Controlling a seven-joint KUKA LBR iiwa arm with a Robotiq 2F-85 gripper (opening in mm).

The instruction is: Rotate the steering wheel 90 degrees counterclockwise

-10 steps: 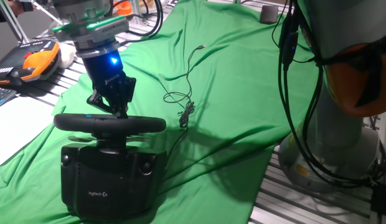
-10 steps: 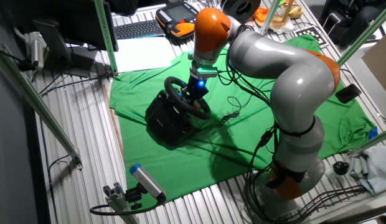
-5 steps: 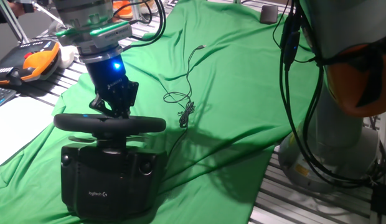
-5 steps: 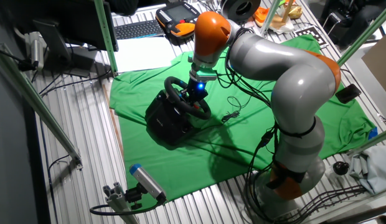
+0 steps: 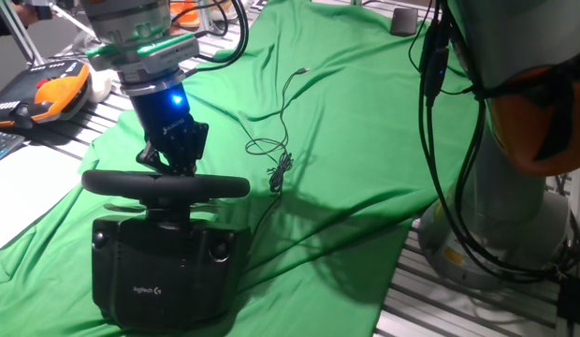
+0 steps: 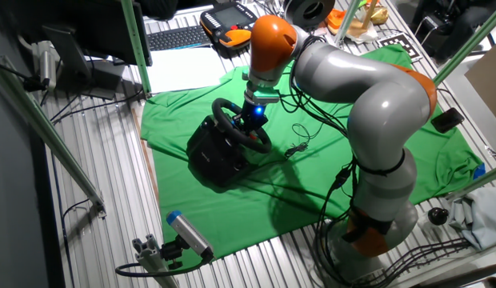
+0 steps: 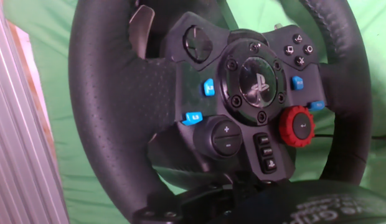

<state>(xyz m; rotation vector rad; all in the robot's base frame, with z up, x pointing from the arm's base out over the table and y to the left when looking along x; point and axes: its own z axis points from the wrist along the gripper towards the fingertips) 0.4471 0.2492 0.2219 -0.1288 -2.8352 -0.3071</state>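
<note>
The steering wheel (image 5: 166, 185) is a black rim seen edge-on, mounted on a boxy black base (image 5: 164, 271) with a white logo, on the green cloth. In the other fixed view the wheel (image 6: 240, 128) tilts toward the arm. My gripper (image 5: 168, 161), black with a blue light above it, hangs over the wheel's face, inside the rim; it also shows in the other fixed view (image 6: 250, 122). I cannot tell whether its fingers touch the rim. The hand view is filled by the wheel's face: the left rim (image 7: 112, 93) and the hub (image 7: 255, 84) with blue buttons and a red dial. No fingers show there.
A thin black cable (image 5: 276, 150) lies coiled on the green cloth (image 5: 346, 112) right of the wheel. An orange pendant (image 5: 56, 89) lies at the left edge. The arm's grey pedestal (image 5: 505, 215) stands at the right. A keyboard (image 6: 174, 38) lies beyond the cloth.
My gripper has shifted slightly down over the wheel's face. The wheel and its base have not visibly moved.
</note>
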